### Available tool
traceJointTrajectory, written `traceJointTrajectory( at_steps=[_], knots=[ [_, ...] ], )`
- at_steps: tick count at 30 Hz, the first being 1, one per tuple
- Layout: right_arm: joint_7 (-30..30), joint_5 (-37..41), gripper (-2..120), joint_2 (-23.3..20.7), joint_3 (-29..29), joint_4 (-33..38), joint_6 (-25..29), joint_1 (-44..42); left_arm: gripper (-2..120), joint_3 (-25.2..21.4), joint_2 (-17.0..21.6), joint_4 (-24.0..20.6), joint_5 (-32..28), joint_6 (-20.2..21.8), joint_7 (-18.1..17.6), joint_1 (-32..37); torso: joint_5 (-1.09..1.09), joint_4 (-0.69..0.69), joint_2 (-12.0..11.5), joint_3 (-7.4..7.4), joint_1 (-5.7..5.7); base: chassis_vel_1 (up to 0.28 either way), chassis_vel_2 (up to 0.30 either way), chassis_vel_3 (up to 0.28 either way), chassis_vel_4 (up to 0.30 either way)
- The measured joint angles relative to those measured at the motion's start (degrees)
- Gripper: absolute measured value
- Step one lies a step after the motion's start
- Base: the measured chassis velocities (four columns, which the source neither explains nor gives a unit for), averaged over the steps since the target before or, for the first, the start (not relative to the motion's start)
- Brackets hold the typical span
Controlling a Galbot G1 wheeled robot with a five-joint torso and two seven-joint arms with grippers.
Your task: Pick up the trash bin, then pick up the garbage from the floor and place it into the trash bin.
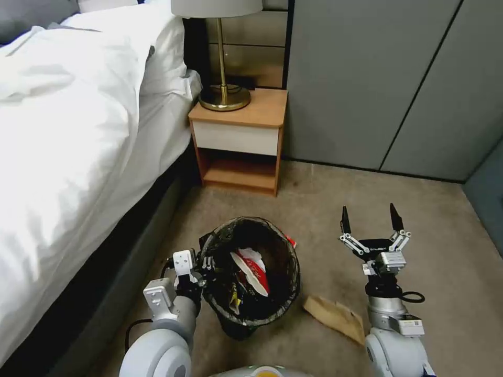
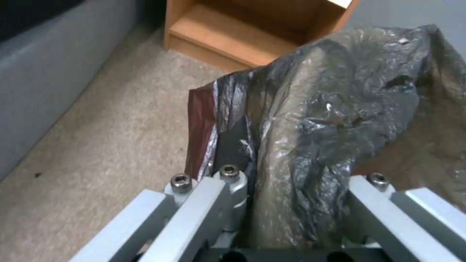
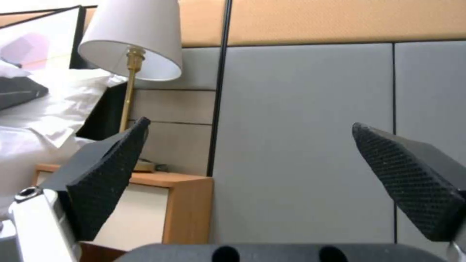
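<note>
From the head camera, the trash bin (image 1: 251,272) is a small round bucket lined with a dark, crinkled bag folded over its rim. It sits low in the middle of the scene, over the beige carpet (image 1: 314,209), near the bed (image 1: 68,131) on the left and nearer than the wooden nightstand (image 1: 238,141), which carries a brass lamp (image 1: 224,94). Inside the bin lie a red-and-white crumpled packet (image 1: 254,269) and a bit of yellow wrapper (image 1: 234,302). The left gripper (image 1: 205,266) is at the bin's left rim, clamped on the bag-covered edge. A brown paper bag (image 1: 335,317) lies flat on the carpet just right of the bin, beside the right arm. The right gripper (image 1: 370,224) is held above the floor to the right, its two black fingers spread wide apart with nothing between them.

In the left wrist camera, the left gripper (image 2: 296,203) has its metal jaws closed around a fold of the dark, shiny bag (image 2: 330,109) at the bin's rim. The carpet (image 2: 97,145) and the open lower shelf of the nightstand (image 2: 243,29) lie beyond.

In the right wrist camera, the right gripper (image 3: 252,174) is fully open and empty, its textured black pads (image 3: 104,178) far apart, facing the grey wall panels (image 3: 301,138), with the lamp (image 3: 133,43) and nightstand (image 3: 180,203) to one side.
</note>
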Motion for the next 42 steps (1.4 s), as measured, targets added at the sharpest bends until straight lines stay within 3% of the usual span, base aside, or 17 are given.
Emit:
traceJointTrajectory(
  at_steps=[9, 23, 28, 31, 33, 35, 37, 39, 41, 42],
  knots=[
    [-0.6, 0.1, 100, -0.4, -0.2, -0.1, -1.0, 0.5, 83, 0.0, -0.1, 0.2, -0.4, 0.1, -0.1, -0.3, -0.01, -0.01, 0.0, -0.02, -0.02, 0.014, -0.013, -0.016, 0.006],
    [-8.4, 2.8, 100, -5.1, 2.6, -0.3, -5.1, -1.2, 83, -0.6, 0.1, -0.8, -0.6, 0.4, -0.7, 0.4, 0.0, 0.0, 0.0, -0.02, -0.01, 0.0, 0.0, 0.0, 0.0],
    [-11.5, 6.8, 100, -11.5, 1.0, 0.0, -9.4, -2.6, 83, -0.8, 0.2, -1.3, -0.6, 0.5, -1.2, 0.6, 0.02, -0.01, 0.0, -0.02, -0.01, 0.0, 0.0, 0.0, 0.0],
    [-13.0, 10.3, 100, -20.0, -1.2, -0.1, -13.8, -3.3, 83, -1.2, 0.3, -1.6, -0.9, 0.5, -1.5, 0.3, 0.01, 0.0, 0.0, -0.02, -0.02, 0.0, 0.0, 0.0, 0.0],
    [-13.0, 10.3, 100, -20.0, -1.2, -0.1, -13.8, -3.3, 83, -1.2, 0.3, -1.7, -0.9, 0.5, -1.6, 0.3, 0.01, 0.0, 0.0, -0.02, -0.02, 0.0, 0.0, 0.0, 0.0],
    [-15.4, 14.4, 100, -26.7, -3.8, -0.9, -18.1, -3.7, 83, -1.3, 0.2, -1.8, -1.0, 0.5, -1.6, 0.1, 0.0, 0.01, 0.0, -0.01, -0.01, 0.0, 0.0, 0.0, 0.0],
    [-15.9, 14.9, 100, -27.4, -4.2, -1.1, -18.5, -3.7, 83, -1.3, 0.1, -1.8, -1.0, 0.5, -1.6, 0.1, 0.01, 0.0, 0.0, -0.01, -0.01, 0.0, 0.0, 0.0, 0.0],
    [-21.1, 17.7, 100, -31.3, -6.5, -3.7, -19.6, -3.2, 83, -1.2, -0.3, -1.8, -0.9, 0.5, -1.7, 0.1, 0.0, 0.0, 0.0, -0.02, -0.01, 0.0, 0.0, 0.0, 0.0],
    [-23.0, 18.0, 100, -32.2, -7.2, -4.8, -19.6, -2.8, 83, -1.1, -0.4, -1.8, -0.8, 0.5, -1.7, 0.1, 0.01, 0.0, 0.0, -0.02, -0.01, 0.0, 0.0, 0.0, 0.0],
    [-27.2, 17.8, 100, -33.7, -8.4, -7.6, -19.2, -2.2, 83, -1.0, -0.6, -1.8, -0.6, 0.5, -1.7, 0.2, 0.0, 0.0, 0.0, -0.01, -0.01, 0.0, 0.0, 0.0, 0.0]
  ],
)
